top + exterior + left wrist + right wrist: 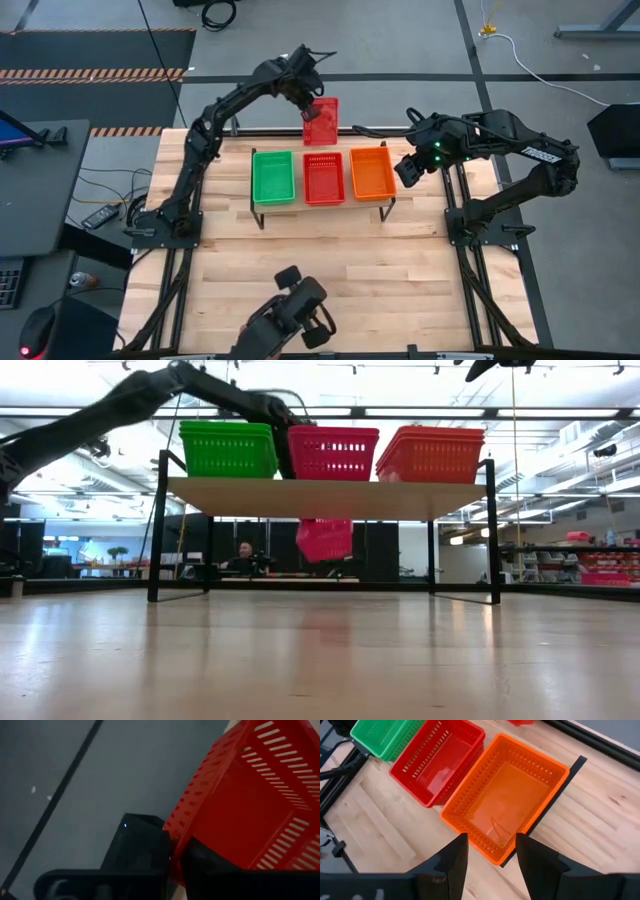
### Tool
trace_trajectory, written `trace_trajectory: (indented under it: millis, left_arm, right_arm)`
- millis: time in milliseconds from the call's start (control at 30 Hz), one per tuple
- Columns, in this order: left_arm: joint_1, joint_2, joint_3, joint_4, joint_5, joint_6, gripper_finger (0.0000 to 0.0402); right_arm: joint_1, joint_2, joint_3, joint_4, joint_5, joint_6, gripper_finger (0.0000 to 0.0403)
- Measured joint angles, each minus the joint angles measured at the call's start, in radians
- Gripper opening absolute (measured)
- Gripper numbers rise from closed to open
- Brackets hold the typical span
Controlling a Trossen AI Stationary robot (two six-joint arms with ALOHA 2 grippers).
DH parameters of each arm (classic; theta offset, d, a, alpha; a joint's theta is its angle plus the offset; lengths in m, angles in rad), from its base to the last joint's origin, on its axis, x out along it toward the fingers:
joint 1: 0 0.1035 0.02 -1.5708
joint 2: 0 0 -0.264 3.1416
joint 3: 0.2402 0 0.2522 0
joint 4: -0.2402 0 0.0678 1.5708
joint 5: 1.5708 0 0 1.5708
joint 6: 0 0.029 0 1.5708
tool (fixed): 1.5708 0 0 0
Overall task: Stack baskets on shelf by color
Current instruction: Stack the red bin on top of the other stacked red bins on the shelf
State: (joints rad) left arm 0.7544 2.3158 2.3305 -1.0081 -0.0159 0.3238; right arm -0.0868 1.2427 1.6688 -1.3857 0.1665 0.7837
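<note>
Overhead and level views of a basket-stacking workspace. The shelf (322,205) stands near the far edge of the wooden table (330,290) and carries three piles side by side: green baskets (273,177) at one end, red baskets (323,177) in the centre, orange baskets (372,172) at the other end. In the low view each pile (229,448) rises above the plank, though how many baskets make up a pile cannot be counted reliably from there.

The left gripper (312,108) reaches over the far edge of the table, beyond the shelf. Its fingers (145,852) are closed on one wall of a loose red basket (322,121), which is tilted and lies behind the red pile; in the low view this basket (324,539) shows below the level of the plank.

The right gripper (408,170) hovers just beside the orange pile, at the shelf's end. Its fingers (455,860) stand parted and hold nothing, with the top orange basket (507,805) directly ahead of them.
</note>
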Motion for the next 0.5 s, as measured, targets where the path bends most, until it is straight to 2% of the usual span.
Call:
trace_trajectory:
  millis: [400, 500]
  left_arm:
    - [-0.003, -0.155, 0.026, -0.073, -0.013, -0.145, 0.0029]
    - [-0.013, -0.203, 0.025, -0.089, 0.014, -0.158, 0.0028]
  right_arm:
    - [0.0, 0.0, 0.0, -0.001, 0.052, -0.093, 0.0171]
    - [0.0, 0.0, 0.0, -0.003, 0.053, -0.117, 0.0171]
